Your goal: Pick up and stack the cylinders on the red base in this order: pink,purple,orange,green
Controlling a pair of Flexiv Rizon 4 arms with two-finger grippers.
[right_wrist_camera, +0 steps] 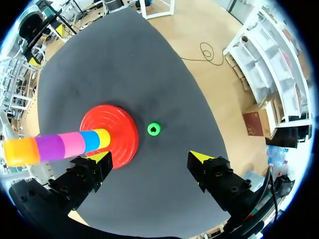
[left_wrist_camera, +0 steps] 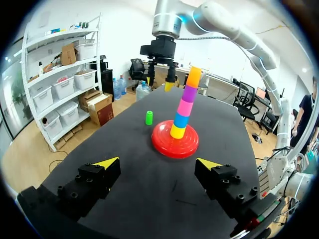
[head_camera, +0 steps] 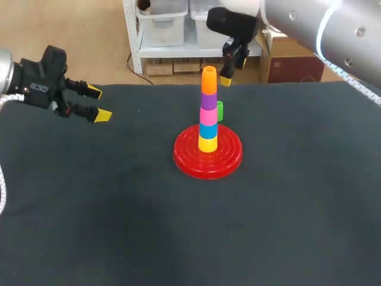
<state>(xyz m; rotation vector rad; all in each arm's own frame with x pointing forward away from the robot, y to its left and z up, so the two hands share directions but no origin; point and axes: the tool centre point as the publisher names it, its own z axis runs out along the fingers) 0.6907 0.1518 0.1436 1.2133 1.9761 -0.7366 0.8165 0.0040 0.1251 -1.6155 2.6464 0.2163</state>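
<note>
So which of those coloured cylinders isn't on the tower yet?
The green cylinder. It stands alone on the table beside the red base, while the others are stacked on it, orange cylinder on top.

Bright, even light falls from overhead in all three views. The dark desk takes it matte, without glare, and the red base casts only a faint, soft shadow on it. Small pale highlights sit on the base's ridges, and a white sheen runs along the right arm. In the wrist views the desk's edges bow strongly, and the black bodies of the left end effector and right end effector stay dark, with little detail.
</note>
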